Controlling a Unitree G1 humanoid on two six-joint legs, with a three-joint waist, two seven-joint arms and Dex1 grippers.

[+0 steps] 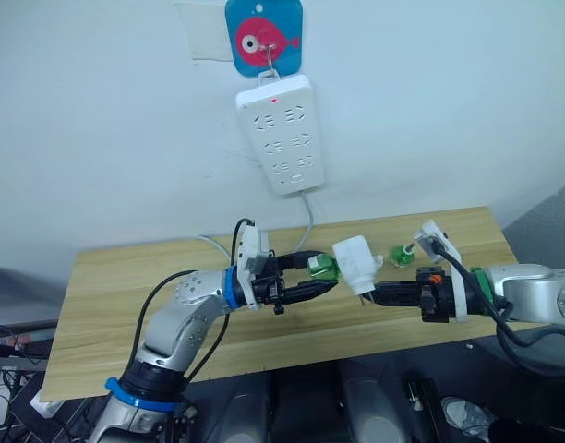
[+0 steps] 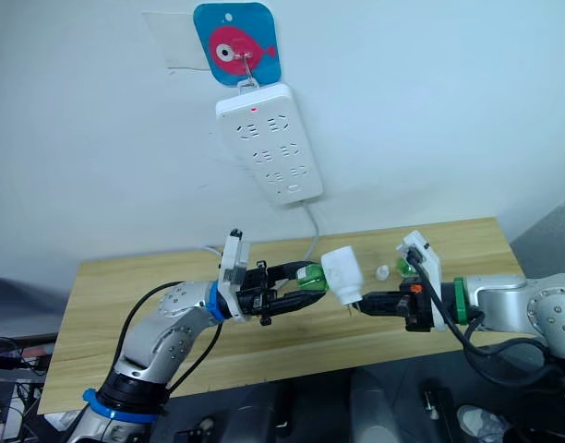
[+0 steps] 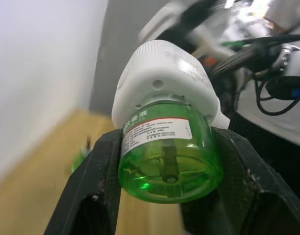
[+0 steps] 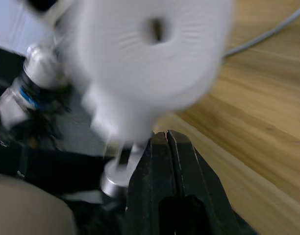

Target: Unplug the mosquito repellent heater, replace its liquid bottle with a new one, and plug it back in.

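The white mosquito repellent heater (image 1: 354, 263) hangs in the air over the wooden table (image 1: 116, 295), between my two grippers. A green liquid bottle (image 1: 323, 268) sits in its base. My left gripper (image 1: 320, 274) is shut on that bottle, and in the left wrist view the black fingers (image 3: 91, 186) press both sides of the bottle (image 3: 167, 156) under the heater (image 3: 164, 78). My right gripper (image 1: 372, 293) is shut at the heater's plug side, its closed tips (image 4: 167, 139) just under the white body (image 4: 145, 49). Another green bottle (image 1: 400, 257) stands on the table behind.
A long white power strip (image 1: 277, 134) with a red light hangs on the wall from a blue fish hook (image 1: 264, 37). Its grey cable (image 1: 308, 217) drops onto the table. The table's front edge runs just below both arms.
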